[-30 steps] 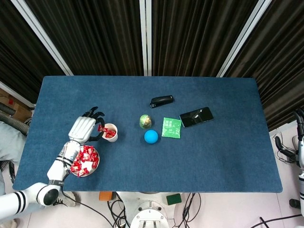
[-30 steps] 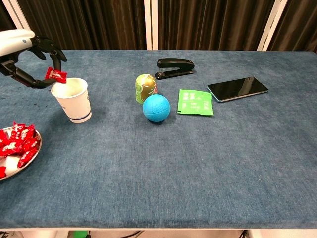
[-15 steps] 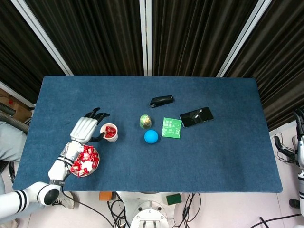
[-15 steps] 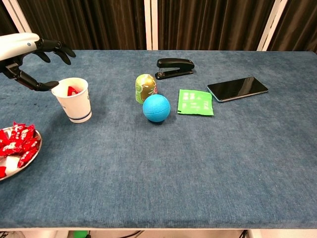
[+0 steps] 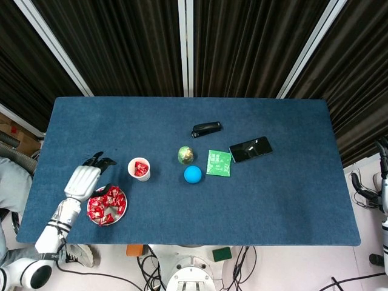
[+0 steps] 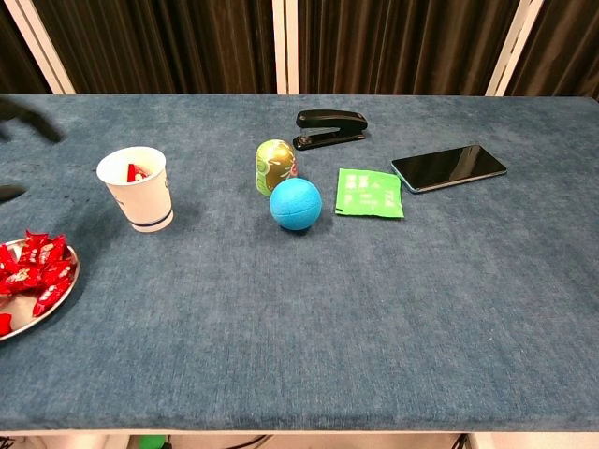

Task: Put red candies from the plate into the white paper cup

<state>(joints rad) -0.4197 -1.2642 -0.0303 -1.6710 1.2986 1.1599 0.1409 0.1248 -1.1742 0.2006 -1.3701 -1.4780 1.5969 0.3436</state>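
In the head view, the robot's left arm reached up from the lower left corner of the frame, its white forearm angled toward the table's left part. The left hand [image 5: 83, 177] hovered above the blue table [image 5: 291, 200], dark fingers [image 5: 97, 160] spread apart and pointing toward the upper right, with nothing held in it. Its lower edge sat just beside the upper left rim of the plate [image 5: 123, 208], though whether it touched the plate could not be told. The plate, in the lower left of the frame, carried a heap of red candies [image 5: 104, 206]. The white paper cup [image 5: 139, 168] stood upright just to the right of the fingertips, apart from them, with red candy visible inside. In the chest view, only dark blurred fingertips showed at the far left edge; the cup [image 6: 137, 188] stood in the upper left, and the plate [image 6: 37, 316] with its candies [image 6: 37, 274] lay at the lower left edge. Toward the centre of the table lay a blue ball [image 5: 193, 174], a green and gold egg-shaped object [image 5: 185, 154] just above it, a green packet [image 5: 219, 162], a black phone [image 5: 250, 149] and a black stapler [image 5: 207, 129]. The right hand [image 5: 365, 193] hung off the table at the far right edge of the head view, its dark fingers spread apart.
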